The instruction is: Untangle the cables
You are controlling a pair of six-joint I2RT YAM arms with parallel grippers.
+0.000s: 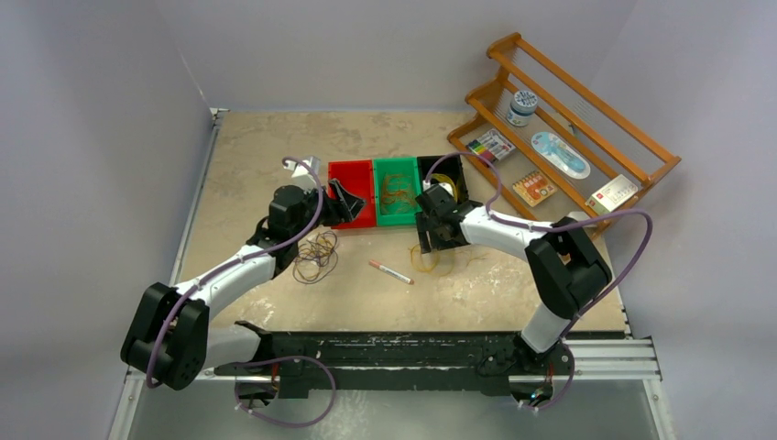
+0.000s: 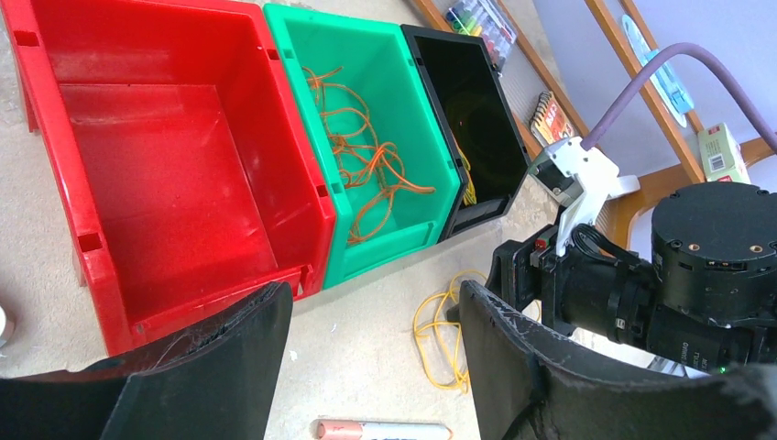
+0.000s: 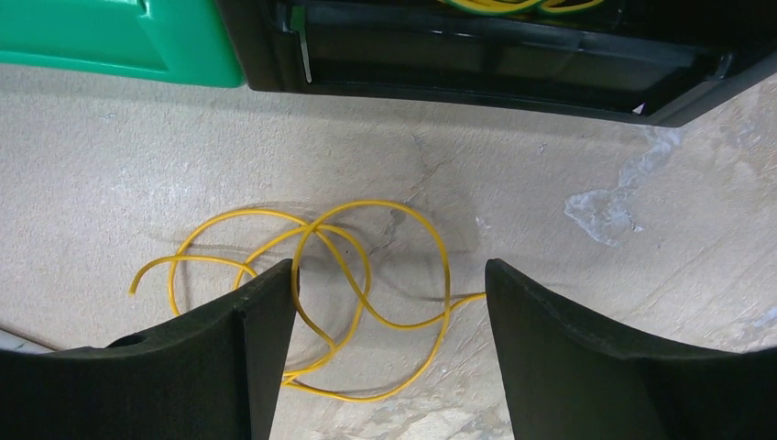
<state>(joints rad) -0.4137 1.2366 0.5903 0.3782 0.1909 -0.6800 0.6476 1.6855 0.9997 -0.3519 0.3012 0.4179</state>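
On the table [image 1: 238,156], just short of the black bin [image 2: 463,119]: right gripper [image 3: 388,275], jaws wide and empty, directly over a yellow cable [image 3: 316,225] looped flat, spread from finger to finger. Left gripper [image 2: 374,293], likewise wide and empty, facing the red bin [image 2: 174,183], dark cable tangle [image 1: 316,257] just nearside.

Three bins stand touching in a row at the centre of the top view: red bin [image 1: 353,179], green bin [image 1: 396,161], black bin [image 1: 461,179]. Behind them and toward the upper left, the table [image 1: 266,147] is bare up to the walls. The rack [image 1: 568,137] fills the upper right, close to the right arm [image 1: 568,261]. At lower centre, between the arms, a marker [image 1: 390,272] lies. The tangle [image 1: 316,255] sits just beside the left arm [image 1: 238,270]. A yellow cable [image 3: 376,203] lies under the spread right gripper [image 3: 389,270].
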